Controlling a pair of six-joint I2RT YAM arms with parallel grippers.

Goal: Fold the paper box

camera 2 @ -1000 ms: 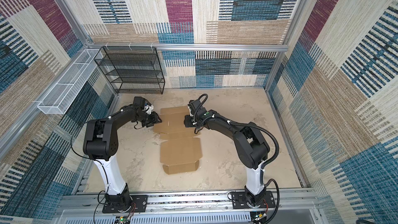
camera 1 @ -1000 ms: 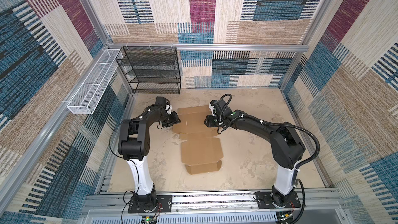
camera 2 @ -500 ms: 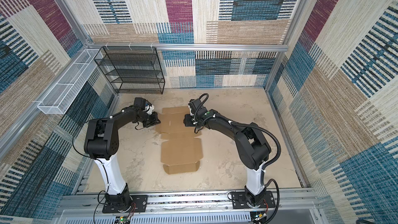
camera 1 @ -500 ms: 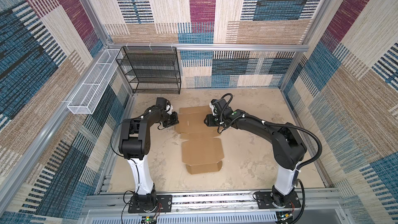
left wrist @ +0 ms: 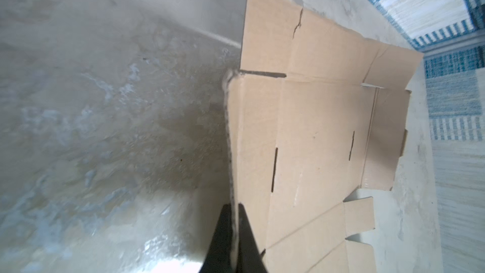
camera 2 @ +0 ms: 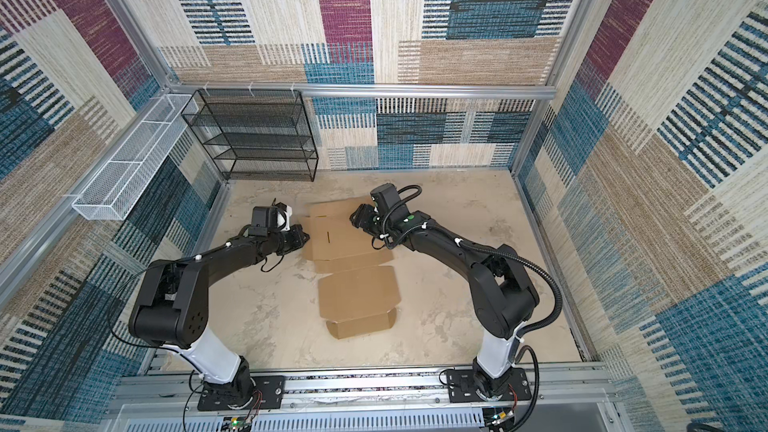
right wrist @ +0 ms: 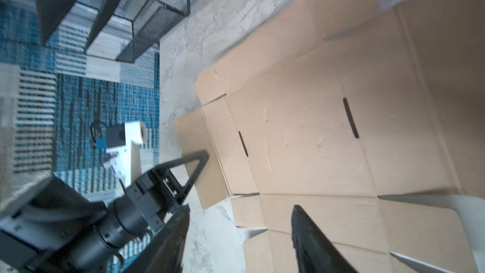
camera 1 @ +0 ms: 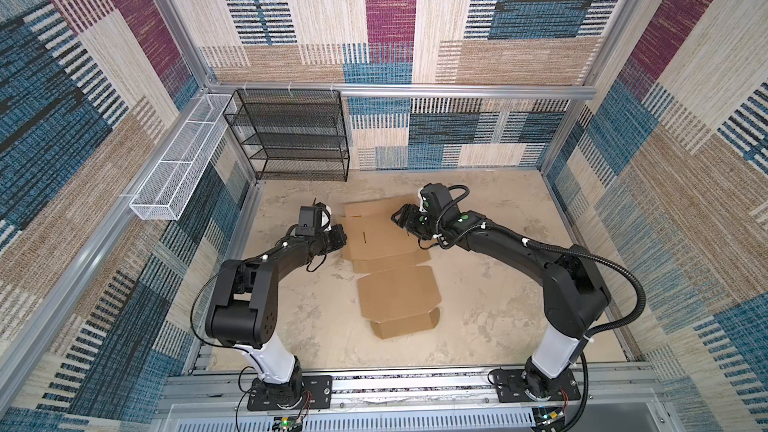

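The paper box (camera 1: 397, 297) (camera 2: 357, 292) lies as a flat brown cardboard sheet with flaps and slits in the middle of the table. My left gripper (camera 1: 343, 238) (camera 2: 306, 238) (left wrist: 234, 204) is shut on the edge of the left side flap of the far panel (left wrist: 315, 116), which I see edge-on and slightly raised. My right gripper (camera 1: 397, 218) (camera 2: 353, 216) (right wrist: 241, 206) hovers open over the right part of that panel (right wrist: 315, 140), nothing between its fingers. In the right wrist view the left gripper (right wrist: 203, 157) pinches the flap.
A black wire shelf (camera 1: 291, 135) (right wrist: 136, 9) stands against the back wall at the left. A white wire basket (camera 1: 178, 160) hangs on the left wall. Patterned walls close the cell on three sides. A metal rail (camera 1: 415, 384) runs along the front.
My left gripper has closed on the flap's edge. My right gripper has opened wider and sits a little higher over the far panel. The sheet has turned slightly, its near end moving a little to the right.
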